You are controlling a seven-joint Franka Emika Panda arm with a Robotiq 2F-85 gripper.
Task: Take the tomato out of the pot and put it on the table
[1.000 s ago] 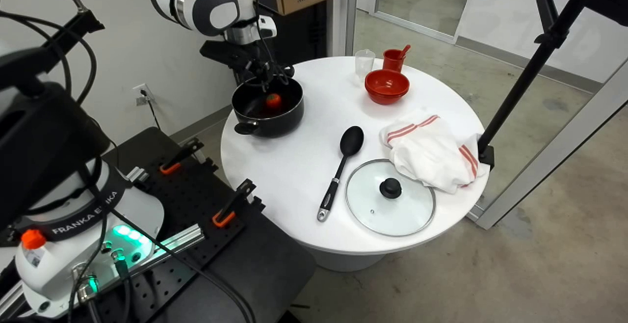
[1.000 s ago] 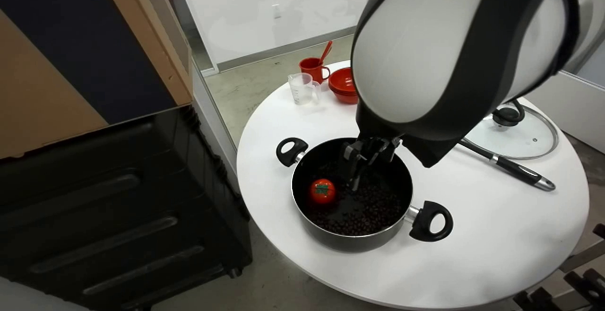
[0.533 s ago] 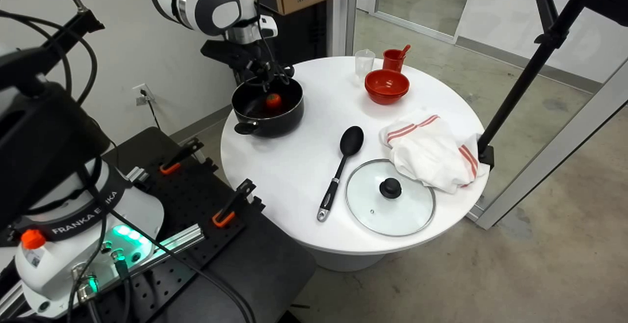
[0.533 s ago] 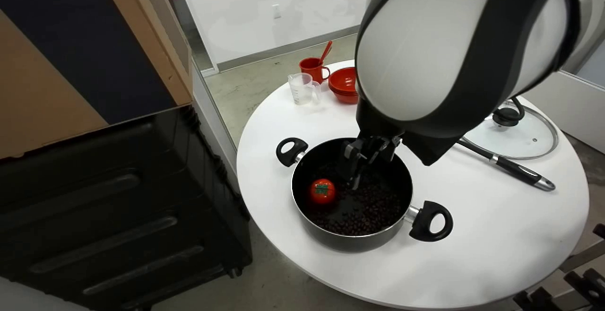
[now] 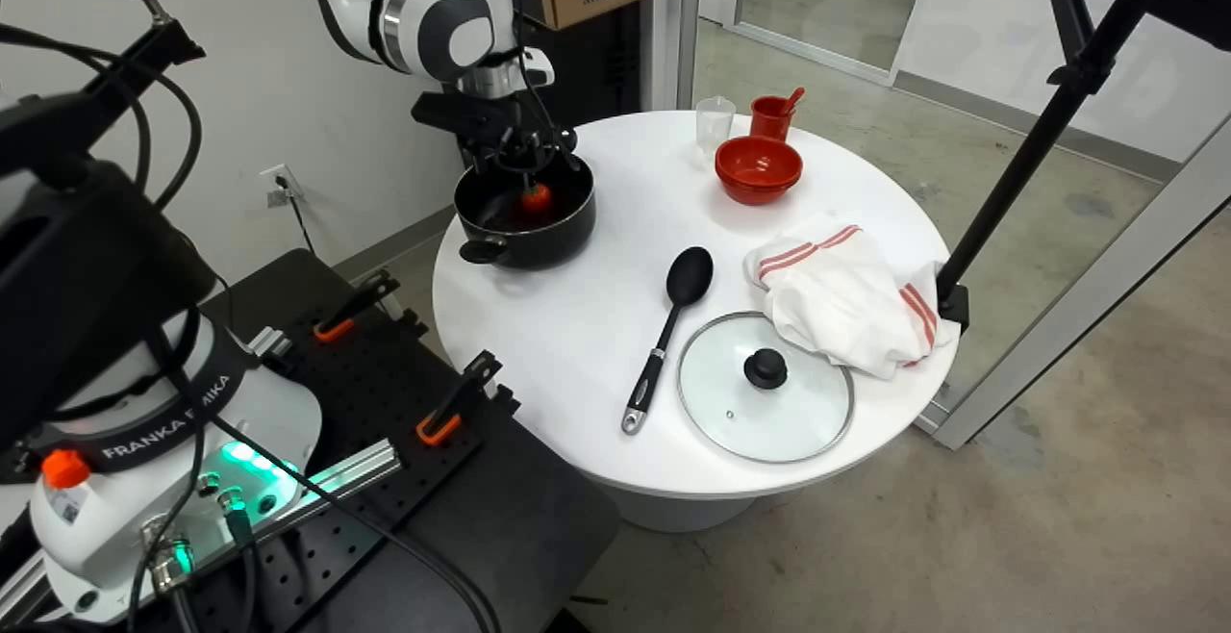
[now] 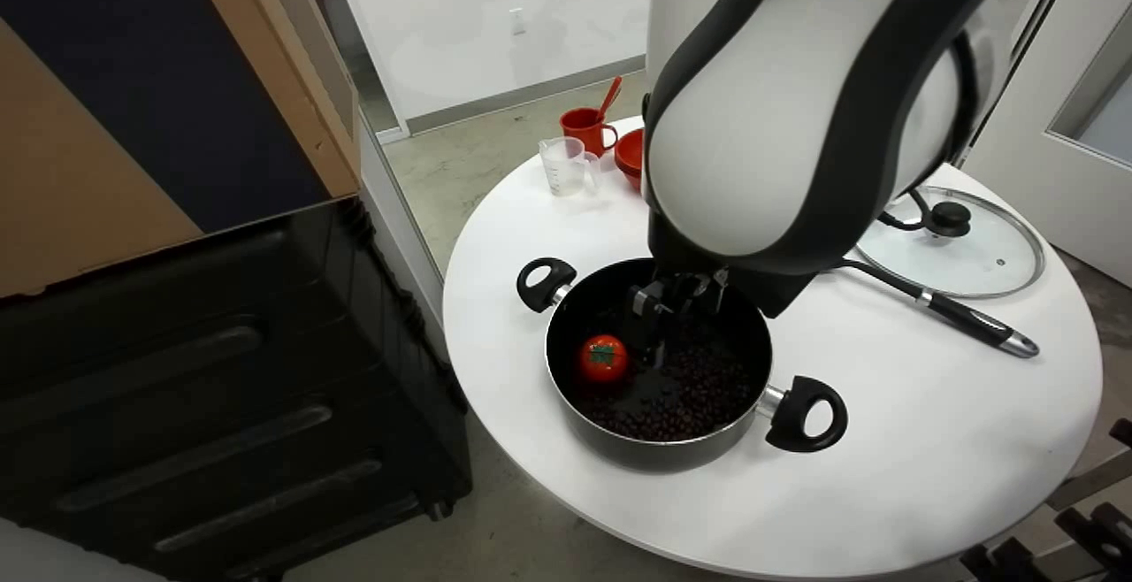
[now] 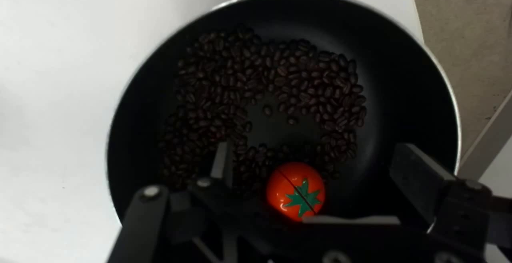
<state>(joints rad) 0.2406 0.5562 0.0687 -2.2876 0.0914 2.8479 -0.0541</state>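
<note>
Inside the squat, smooth black metal pot, the small round red-orange tomato looks glossy; the round white table beneath the pot looks smooth.

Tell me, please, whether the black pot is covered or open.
Open: the glass lid lies on the white table, and the wrist view shows coffee beans and a toy tomato inside the pot.

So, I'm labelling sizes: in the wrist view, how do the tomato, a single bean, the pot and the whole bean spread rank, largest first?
Largest to smallest:
pot
whole bean spread
tomato
single bean
No two look alike in size.
</note>
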